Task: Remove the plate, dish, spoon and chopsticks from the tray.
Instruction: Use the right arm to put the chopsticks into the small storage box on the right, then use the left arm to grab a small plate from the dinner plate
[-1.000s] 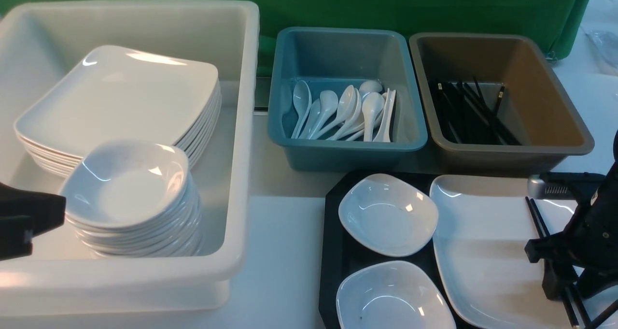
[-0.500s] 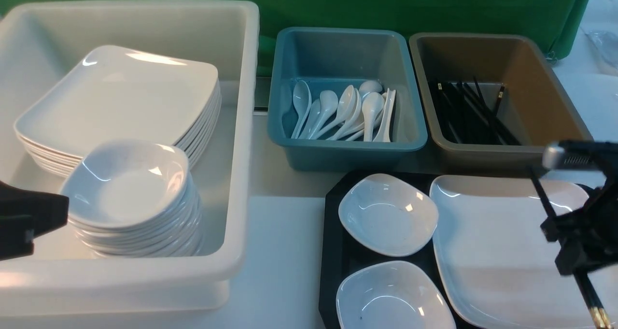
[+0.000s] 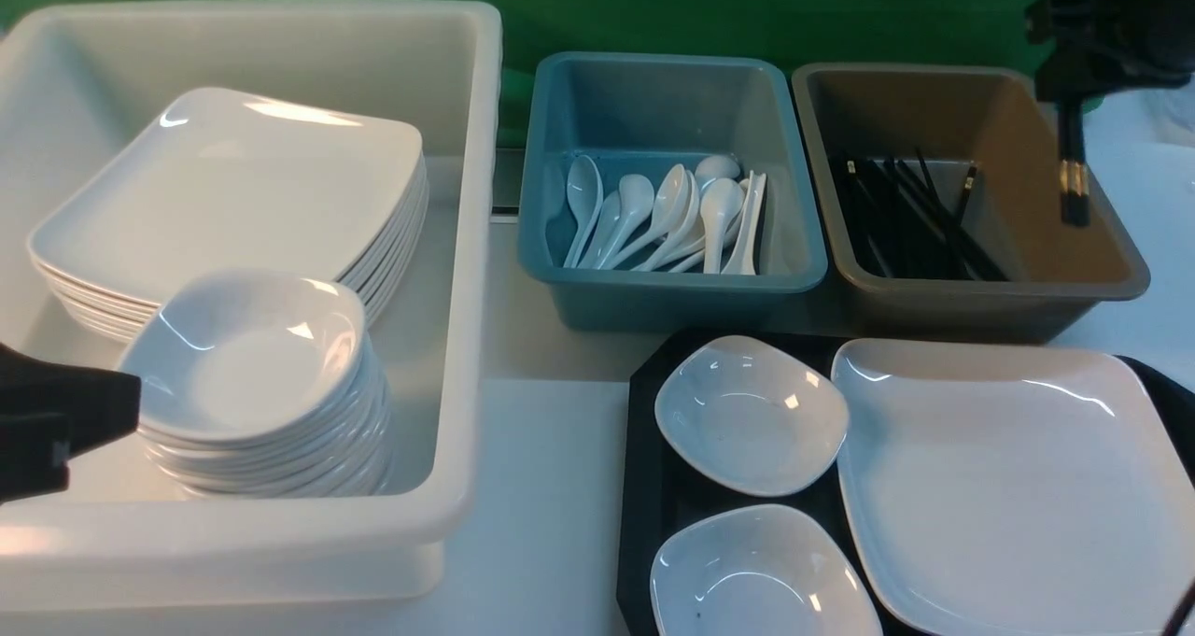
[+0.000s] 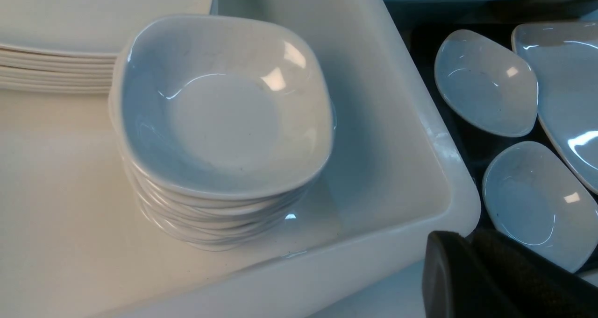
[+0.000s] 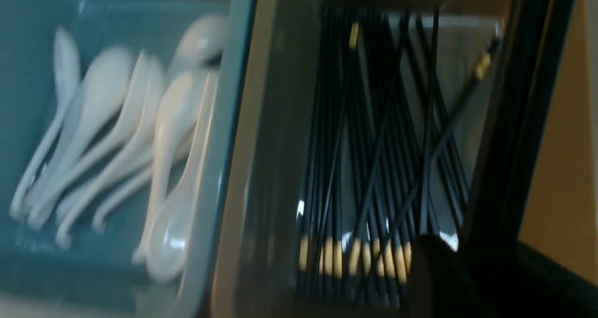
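The black tray [image 3: 644, 449] at the front right carries the large white square plate [image 3: 999, 487] and two small deep dishes [image 3: 752, 416] [image 3: 761, 575]. No spoon shows on the tray. High at the back right, my right gripper [image 3: 1074, 66] is shut on the black chopsticks [image 3: 1074, 174], which hang down over the right side of the brown tub [image 3: 1102, 281]. The right wrist view shows the held chopsticks [image 5: 518, 122] as a dark bar above that tub. My left gripper [image 3: 56, 421] is shut and empty at the near left, by the white tub's front wall [image 4: 327, 266].
The big white tub [image 3: 467, 244] on the left holds a stack of square plates [image 3: 233, 188] and a stack of small dishes [image 3: 252, 365]. The blue tub [image 3: 672, 286] holds several white spoons [image 3: 672, 216]. Several black chopsticks [image 3: 906, 220] lie in the brown tub.
My right gripper closed on the chopsticks lying on the plate, lifted them and carried them up and back to above the brown tub. The left gripper barely moved.
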`<state>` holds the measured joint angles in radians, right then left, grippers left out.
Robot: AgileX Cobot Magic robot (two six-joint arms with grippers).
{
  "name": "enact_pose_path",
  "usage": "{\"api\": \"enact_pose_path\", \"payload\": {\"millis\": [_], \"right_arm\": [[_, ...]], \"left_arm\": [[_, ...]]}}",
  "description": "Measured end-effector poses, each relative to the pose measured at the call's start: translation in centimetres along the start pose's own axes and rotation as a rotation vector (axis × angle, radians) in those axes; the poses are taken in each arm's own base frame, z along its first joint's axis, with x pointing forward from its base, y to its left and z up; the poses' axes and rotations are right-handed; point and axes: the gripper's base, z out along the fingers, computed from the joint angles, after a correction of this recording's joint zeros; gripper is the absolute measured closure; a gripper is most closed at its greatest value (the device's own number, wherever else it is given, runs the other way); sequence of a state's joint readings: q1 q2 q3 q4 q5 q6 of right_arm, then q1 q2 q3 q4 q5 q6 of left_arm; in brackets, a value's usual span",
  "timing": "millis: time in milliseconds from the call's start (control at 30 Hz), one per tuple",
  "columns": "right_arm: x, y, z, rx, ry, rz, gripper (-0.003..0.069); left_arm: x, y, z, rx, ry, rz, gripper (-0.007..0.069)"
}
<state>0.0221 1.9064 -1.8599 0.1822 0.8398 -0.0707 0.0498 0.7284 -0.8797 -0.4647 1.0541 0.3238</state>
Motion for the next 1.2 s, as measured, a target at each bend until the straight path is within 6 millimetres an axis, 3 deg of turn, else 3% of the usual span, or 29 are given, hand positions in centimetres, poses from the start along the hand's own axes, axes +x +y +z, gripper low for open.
{"api": "enact_pose_path", "payload": {"millis": [33, 67, 100, 167, 200, 233, 333, 500, 567, 667, 767, 800, 867, 900, 933, 1000, 1033, 1100, 1200], "right_arm": [[-0.2, 0.0, -0.2, 0.0, -0.01, -0.002, 0.0515], [-0.9, -0.3, 2.2, 0.0, 0.002, 0.015, 0.0515], [-0.8, -0.4, 2.9, 0.001, 0.014, 0.021, 0.0515], [-1.2, -0.9, 6.4, 0.003, 0.034, 0.043, 0.0515], [-1.2, -1.0, 6.6, 0.003, 0.035, 0.045, 0.0515], [-0.9, -1.3, 8.4, 0.006, 0.053, 0.07, 0.0515], [0.0, -1.6, 10.7, 0.009, 0.109, 0.1, 0.0503], [1.5, -1.8, 12.2, 0.008, 0.235, 0.106, 0.0444], [1.8, -1.8, 12.1, 0.006, 0.273, 0.106, 0.0379], [1.9, -1.6, 11.4, 0.002, 0.314, 0.1, 0.0225], [1.8, -1.4, 10.1, -0.01, 0.371, 0.061, 0.016], [1.7, -1.3, 9.5, -0.014, 0.378, 0.046, 0.0162], [0.5, -0.7, 5.9, -0.016, 0.318, 0.006, 0.0281], [0.3, -0.7, 5.4, -0.017, 0.309, 0.002, 0.0298], [-0.7, 0.0, 1.2, -0.016, 0.221, -0.02, 0.0463], [-1.5, 0.7, -3.4, -0.018, 0.128, -0.035, 0.0563], [-1.7, 1.3, -7.0, -0.019, 0.055, -0.05, 0.0597], [-1.2, 2.1, -12.6, -0.022, -0.048, -0.068, 0.062], [1.4, 3.3, -20.5, -0.024, -0.176, -0.092, 0.063]], "left_arm": [[0.0, 0.0, 0.0, 0.0, 0.0, 0.002, 0.0589], [0.0, 0.0, 0.0, 0.0, 0.0, 0.007, 0.0589], [0.0, 0.0, 0.0, 0.0, 0.0, 0.007, 0.0589], [0.0, 0.0, 0.0, -0.001, 0.0, 0.015, 0.0589], [0.0, 0.0, 0.0, -0.001, 0.0, 0.016, 0.0589], [0.0, 0.0, 0.0, -0.001, 0.0, 0.016, 0.0589], [0.0, 0.0, 0.0, -0.001, 0.0, 0.018, 0.0589], [0.0, 0.0, 0.0, -0.001, 0.0, 0.018, 0.0589], [0.0, 0.0, 0.0, -0.001, -0.001, 0.018, 0.0589], [0.0, 0.0, 0.0, -0.002, -0.003, 0.018, 0.0589], [-0.1, 0.0, 0.0, -0.004, -0.008, 0.018, 0.0589], [-0.1, 0.0, 0.0, -0.002, -0.008, 0.017, 0.0589], [-0.4, -0.4, -0.2, 0.031, -0.028, 0.012, 0.0589], [-0.4, -0.4, -0.2, 0.031, -0.029, 0.017, 0.059], [-1.5, -0.8, -0.9, 0.057, -0.07, 0.05, 0.0603], [-2.9, -1.2, -1.9, 0.061, -0.118, 0.079, 0.0614], [-4.2, -1.5, -2.8, 0.064, -0.159, 0.094, 0.0618], [-6.7, -2.1, -4.2, 0.07, -0.235, 0.118, 0.0622], [-10.1, -2.6, -5.9, 0.078, -0.315, 0.155, 0.0623]]}}
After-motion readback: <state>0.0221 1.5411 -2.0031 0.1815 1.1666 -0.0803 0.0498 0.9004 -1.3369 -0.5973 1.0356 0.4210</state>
